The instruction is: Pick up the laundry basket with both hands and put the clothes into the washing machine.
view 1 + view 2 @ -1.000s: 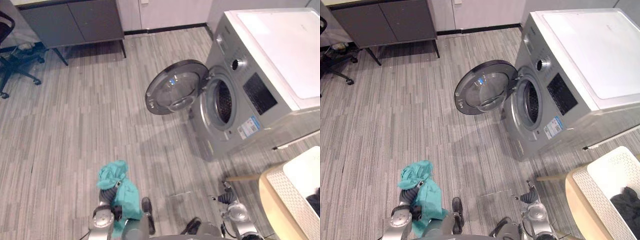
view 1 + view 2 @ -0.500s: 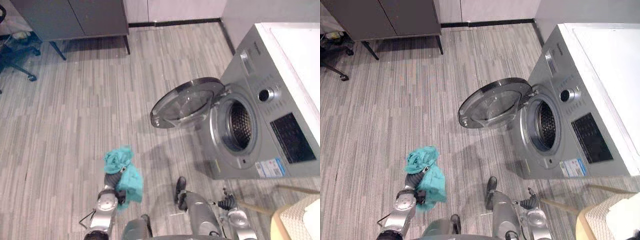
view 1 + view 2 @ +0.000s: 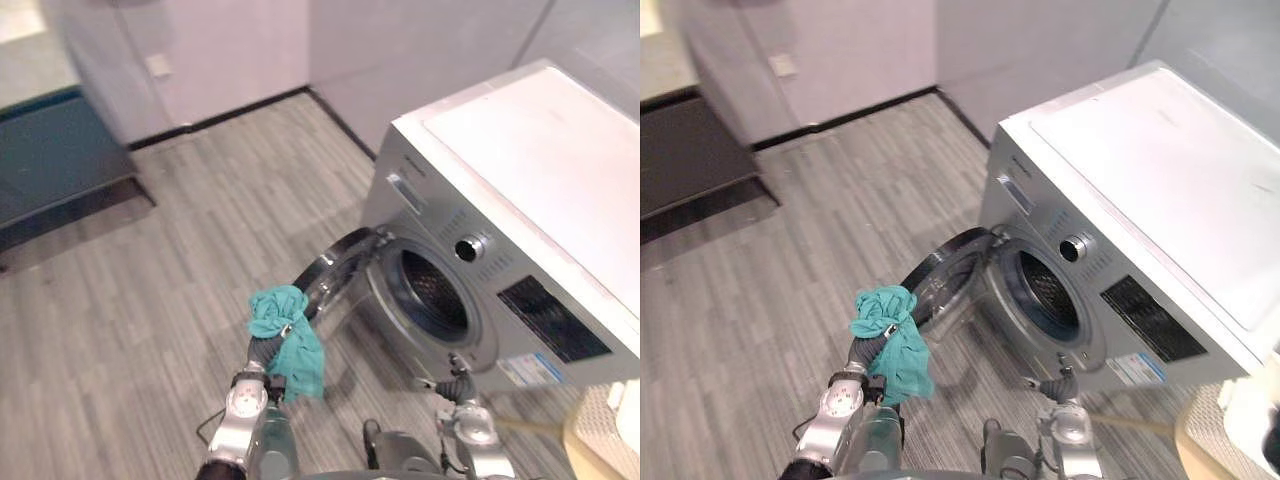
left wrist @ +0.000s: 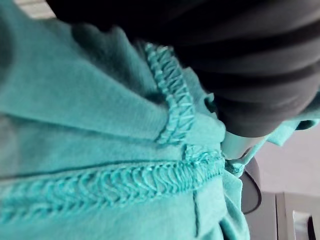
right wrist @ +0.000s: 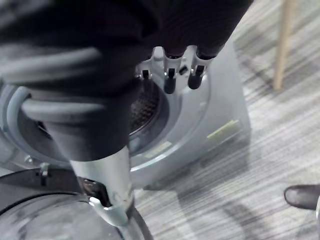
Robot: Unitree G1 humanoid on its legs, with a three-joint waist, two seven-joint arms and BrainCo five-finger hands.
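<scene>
Nearer the washing machine (image 3: 520, 190) than a second ago, the teal garment (image 3: 288, 338) now hangs beside the open door (image 3: 335, 272), bunched over the left hand (image 3: 264, 353); its fingers are buried in cloth, closed on the garment. The right hand (image 5: 172, 62) hangs slack and empty, with the drum (image 5: 145, 106) just past its fingers (image 5: 169, 82). I'd say this piece still has to go in.

Your way into the drum opening (image 3: 432, 300) of the washing machine (image 3: 540, 170) is unblocked from the front. The door (image 3: 335, 272) hangs out to your left, standing between the left hand (image 3: 262, 355), draped in teal cloth (image 3: 288, 335), and the opening. The floor (image 3: 180, 260) further left is free. The drum looks roomy inside, though dim.
</scene>
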